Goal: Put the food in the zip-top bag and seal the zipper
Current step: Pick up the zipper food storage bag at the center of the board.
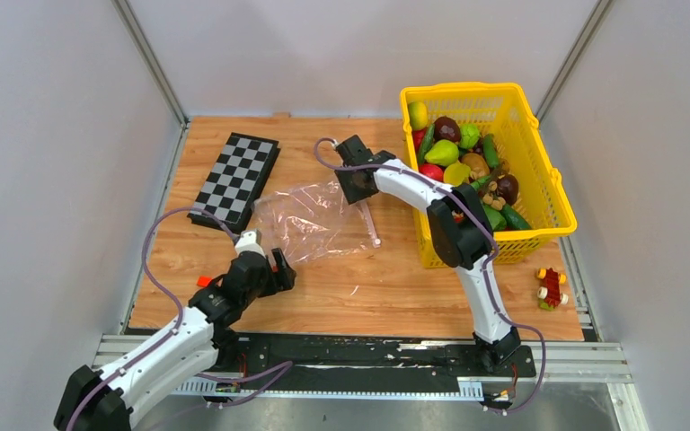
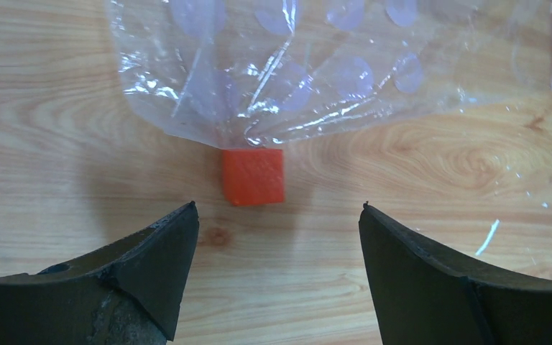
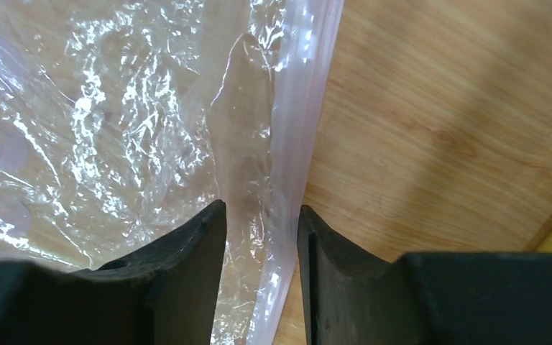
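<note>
You have two arms over the table [image 1: 395,296] and one zip-top bag [image 1: 305,220], one yellow mesh basket [image 1: 503,247] and one folded chessboard [image 1: 238,180].

The bag lies mid-table, between the chessboard and the basket. It is clear, crinkled and flattened, with wood grain showing through it. Its zipper [image 3: 303,136] is a thin pinkish strip along the edge that faces the basket.

All the food [image 1: 463,162] you can see is heaped in the basket. There are red, green, yellow-green and dark purple fruits and several long green pieces (roughly a dozen, too piled up for an exact count). One small red and yellow toy [image 1: 551,289] sits on the wood in front of the basket's right end.

Your left gripper [image 2: 278,215] hovers at the bag's near corner with its jaws spread wide and nothing between them. One orange-red block [image 2: 253,177] lies just beyond its fingertips, touching the bag's edge.

Your right gripper [image 3: 261,215] is down over the zipper edge, and its jaws are drawn in to a narrow gap with the strip running through it. You cannot tell from these views whether the fingers actually pinch the plastic.
</note>
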Robot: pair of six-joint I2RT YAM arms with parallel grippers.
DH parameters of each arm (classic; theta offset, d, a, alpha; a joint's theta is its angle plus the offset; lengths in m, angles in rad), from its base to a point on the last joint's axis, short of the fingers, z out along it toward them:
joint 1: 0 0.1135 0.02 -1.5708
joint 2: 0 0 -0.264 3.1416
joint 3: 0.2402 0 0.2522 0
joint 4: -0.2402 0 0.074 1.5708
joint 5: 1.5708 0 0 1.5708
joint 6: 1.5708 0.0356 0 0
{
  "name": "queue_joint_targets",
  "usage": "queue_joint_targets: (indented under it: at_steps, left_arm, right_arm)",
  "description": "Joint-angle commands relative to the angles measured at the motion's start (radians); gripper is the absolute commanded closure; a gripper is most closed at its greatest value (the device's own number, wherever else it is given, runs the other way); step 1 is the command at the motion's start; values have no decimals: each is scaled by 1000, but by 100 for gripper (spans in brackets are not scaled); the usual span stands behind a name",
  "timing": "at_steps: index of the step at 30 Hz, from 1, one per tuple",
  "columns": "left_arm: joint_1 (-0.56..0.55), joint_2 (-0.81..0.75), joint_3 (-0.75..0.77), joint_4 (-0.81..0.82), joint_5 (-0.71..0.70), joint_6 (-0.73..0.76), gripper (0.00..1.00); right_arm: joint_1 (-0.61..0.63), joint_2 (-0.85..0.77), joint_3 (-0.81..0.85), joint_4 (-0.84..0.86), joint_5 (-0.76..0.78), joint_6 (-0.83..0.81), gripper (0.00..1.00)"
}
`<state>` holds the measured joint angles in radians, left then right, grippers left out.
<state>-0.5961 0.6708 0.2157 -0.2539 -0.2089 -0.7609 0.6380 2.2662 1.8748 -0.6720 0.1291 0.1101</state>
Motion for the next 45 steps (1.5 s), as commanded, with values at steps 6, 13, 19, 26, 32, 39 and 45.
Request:
queue_joint_targets:
  at_steps: [6,13,19,26,32,39,45]
  left_arm:
    - [-5,-119,29,-101,-140,-55,11]
    - [-5,-101,55,112,133,-17,14]
    - [-29,10,30,322,290,-68,18]
    - [-32,101,63,270,124,-62,16]
    - [-31,84,58,73,-178,-71,13]
    - [-30,22,103,-160,-367,-114,9]
    - [-30,-45,179,-167,-319,-8,9]
  right_arm:
    - [-6,-154,-67,58,-61,10,77]
    - [-6,-244,-115,76,-55,13,100]
    - [-6,-291,-161,97,-65,42,100]
    - [-6,-315,-178,100,-108,66,100]
    - [-5,-352,-197,88,-113,57,100]
    - [-6,-401,-242,92,-228,67,100]
    - [-6,-468,-334,168,-325,143,100]
